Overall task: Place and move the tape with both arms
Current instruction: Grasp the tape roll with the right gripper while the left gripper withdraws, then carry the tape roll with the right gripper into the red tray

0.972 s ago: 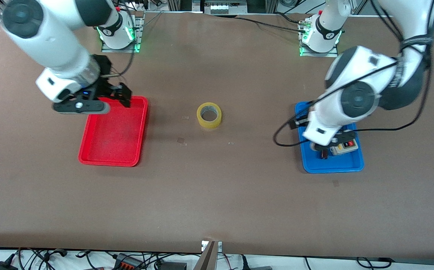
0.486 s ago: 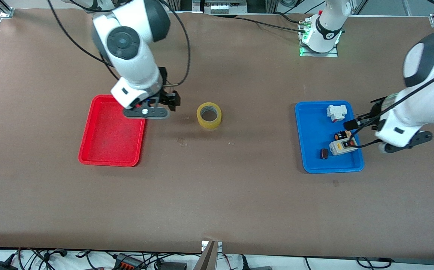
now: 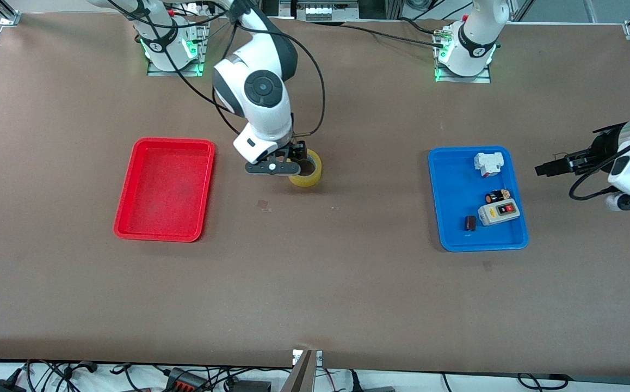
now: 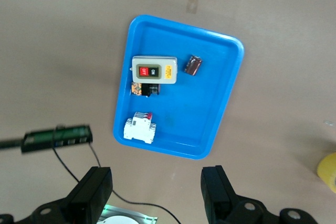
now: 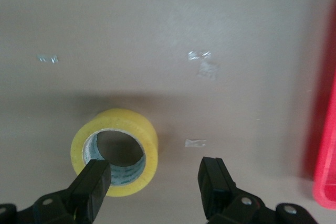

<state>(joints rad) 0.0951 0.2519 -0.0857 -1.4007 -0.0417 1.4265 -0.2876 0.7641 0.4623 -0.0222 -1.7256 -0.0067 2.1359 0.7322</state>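
Note:
The yellow tape [image 3: 310,173] lies flat on the brown table, midway between the two trays. My right gripper [image 3: 297,159] hangs open well above it. In the right wrist view the tape [image 5: 116,153] shows as a ring with a wide hole; one fingertip [image 5: 92,182] is over the ring's rim and the other is over bare table, so the right gripper [image 5: 155,182] is off-centre. My left gripper [image 3: 544,169] is open and empty, up over the table beside the blue tray. In the left wrist view the left gripper [image 4: 156,187] holds nothing, and the tape [image 4: 328,170] shows at the picture's edge.
A red tray [image 3: 165,188] lies toward the right arm's end of the table, its rim in the right wrist view [image 5: 328,129]. A blue tray [image 3: 456,185] toward the left arm's end holds a grey switch box [image 3: 499,212], a white breaker [image 3: 488,162] and small parts.
My right arm swung from over the red tray across to the tape and came down over it. My left arm drew off the blue tray toward its end of the table.

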